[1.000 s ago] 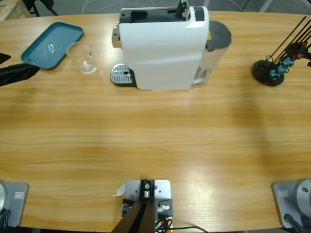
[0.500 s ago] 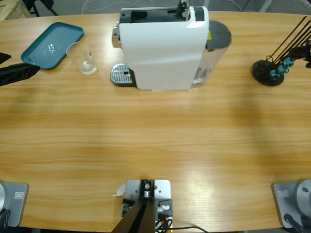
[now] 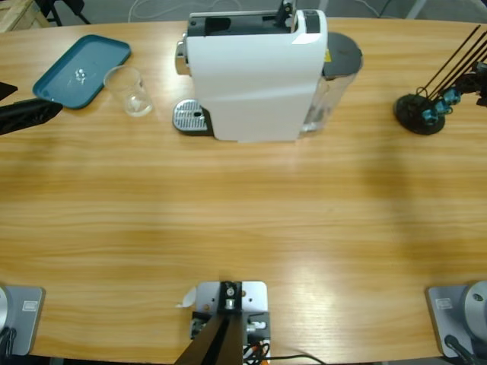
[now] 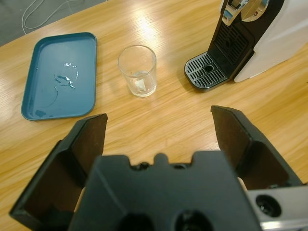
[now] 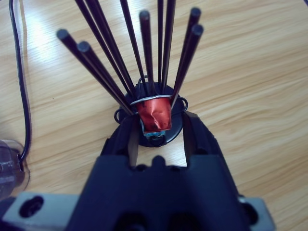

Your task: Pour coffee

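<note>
Coffee was not clearly visible anywhere: the glass tumbler (image 3: 134, 91) looked empty or nearly so, though a thin layer at its base could not be ruled out.

From the high view, the tumbler stood upright on the wooden surface (image 3: 243, 220), between the teal tray (image 3: 82, 70) and the white coffee machine (image 3: 255, 72), just short of the machine's drip grate (image 3: 190, 117). The left gripper (image 3: 27, 114) sat at the left edge, where it had been a second before. At the right edge, the dark shape with blue flecks beside the black capsule rack (image 3: 419, 110) had edged slightly outward over the last second; little else had moved.

From the left wrist view, the left gripper (image 4: 159, 132) had its jaws spread wide apart, empty, aimed toward the tumbler (image 4: 137, 71) but well apart from it.

From the right wrist view, the right gripper (image 5: 159, 130) had its jaws narrowed around a red capsule (image 5: 155, 113) hanging in the rack's rods (image 5: 144, 53); whether they pressed on it could not be told.

Judging from this, the capsule was being fetched first, and pouring had not yet begun.
</note>
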